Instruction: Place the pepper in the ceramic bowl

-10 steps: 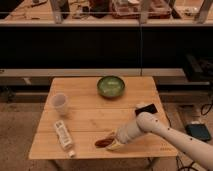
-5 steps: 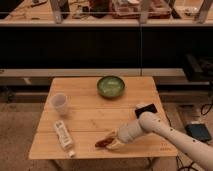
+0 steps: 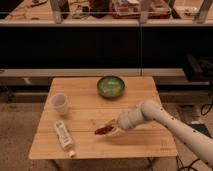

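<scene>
Near the left edge of the bench [image 3: 85, 117] stands a translucent cup [image 3: 59, 103]. Toward the front left corner a white bottle [image 3: 64, 136] lies on its side. The pepper [image 3: 102, 131] is close to the front edge, roughly midway along it. The ceramic bowl [image 3: 111, 86] sits by the middle of the back edge, well apart from the pepper. The gripper [image 3: 115, 129] meets the pepper's right end, its arm reaching in from the right edge; it is closed on the pepper. The likely failure is a weak hold. The pepper is glossy and tapered, so it could slip free during the carry and roll off the front edge. A low approach could also knock the bowl's rim.
</scene>
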`<state>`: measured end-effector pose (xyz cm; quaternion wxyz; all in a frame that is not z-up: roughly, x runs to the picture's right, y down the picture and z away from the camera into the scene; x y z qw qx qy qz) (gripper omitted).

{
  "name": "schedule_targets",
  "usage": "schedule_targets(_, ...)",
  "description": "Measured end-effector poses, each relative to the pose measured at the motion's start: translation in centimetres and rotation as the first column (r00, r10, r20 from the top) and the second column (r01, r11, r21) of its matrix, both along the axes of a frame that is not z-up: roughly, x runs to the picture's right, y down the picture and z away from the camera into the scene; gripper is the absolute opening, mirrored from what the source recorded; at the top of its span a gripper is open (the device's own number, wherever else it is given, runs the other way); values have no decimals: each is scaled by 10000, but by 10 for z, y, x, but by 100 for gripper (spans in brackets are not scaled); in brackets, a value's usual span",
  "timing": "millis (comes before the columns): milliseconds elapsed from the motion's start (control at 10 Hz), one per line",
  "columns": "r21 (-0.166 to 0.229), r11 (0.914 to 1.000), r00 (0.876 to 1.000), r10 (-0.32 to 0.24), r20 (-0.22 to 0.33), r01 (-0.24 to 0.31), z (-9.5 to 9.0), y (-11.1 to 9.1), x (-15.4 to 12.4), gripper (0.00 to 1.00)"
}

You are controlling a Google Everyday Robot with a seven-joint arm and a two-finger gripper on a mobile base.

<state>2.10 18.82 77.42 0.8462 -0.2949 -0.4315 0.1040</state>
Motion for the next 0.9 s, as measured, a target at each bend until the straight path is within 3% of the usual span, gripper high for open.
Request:
schedule_targets(300,530,9967,9981,615,32,-616,20,-80,-5,13)
schedule_targets(500,767,9911,9932,1115,-336,-1087,44,-124,1,13)
schedule_targets(600,849,9883,9895,1319,-591,-1267,58,-140,4,13)
schedule_targets(900,924,9841,9762,1638,-1424,-1516,98,-164,13,13)
